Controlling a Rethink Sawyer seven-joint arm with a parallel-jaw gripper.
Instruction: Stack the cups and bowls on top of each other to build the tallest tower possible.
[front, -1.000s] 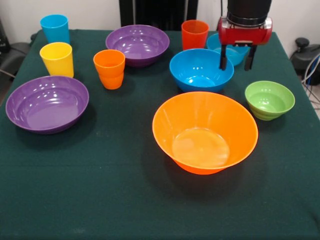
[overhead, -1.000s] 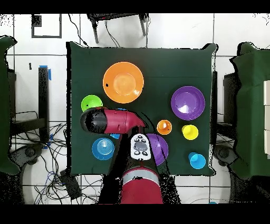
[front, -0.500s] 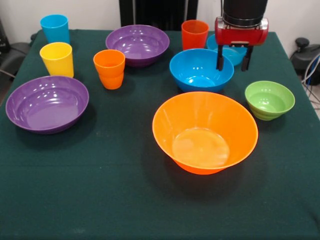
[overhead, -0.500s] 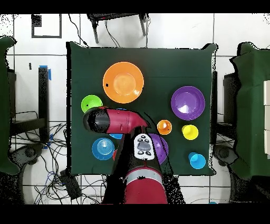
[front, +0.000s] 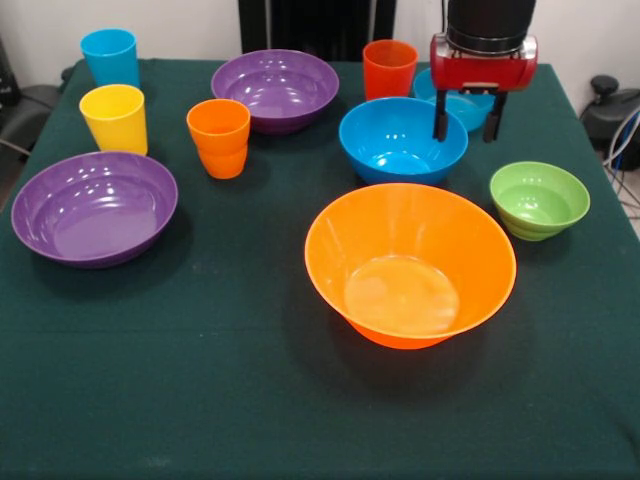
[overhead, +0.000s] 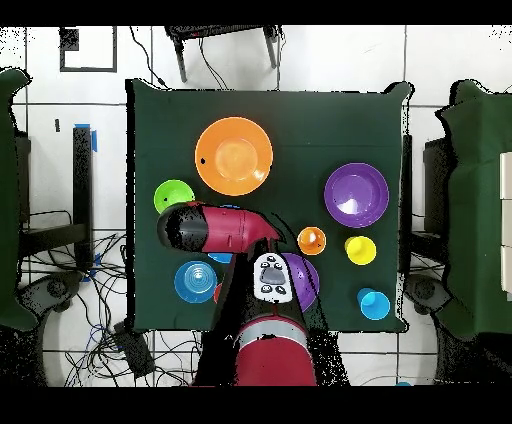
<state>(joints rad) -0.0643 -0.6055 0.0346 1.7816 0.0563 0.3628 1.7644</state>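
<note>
My gripper (front: 465, 134) hangs open and empty above the right rim of the deep blue bowl (front: 395, 140), in front of the translucent light blue bowl (front: 463, 107). The large orange bowl (front: 410, 262) sits nearest the front, with the small green bowl (front: 539, 198) to its right. One purple bowl (front: 94, 207) lies at the left and another (front: 275, 88) at the back. The cups stand apart: orange (front: 219, 137), yellow (front: 114, 118), light blue (front: 110, 57), red-orange (front: 389, 68). Nothing is nested; no tower stands. In the overhead view my arm (overhead: 215, 228) covers the deep blue bowl.
A dark green cloth (front: 200, 380) covers the table. From above, the orange bowl (overhead: 233, 156) and one purple bowl (overhead: 356, 194) show in full. Cables and black stands lie on the floor around the table.
Since a second ago my gripper has shifted a little to the left in the front view. It has held still over the last half second. No bowl or cup moved.
</note>
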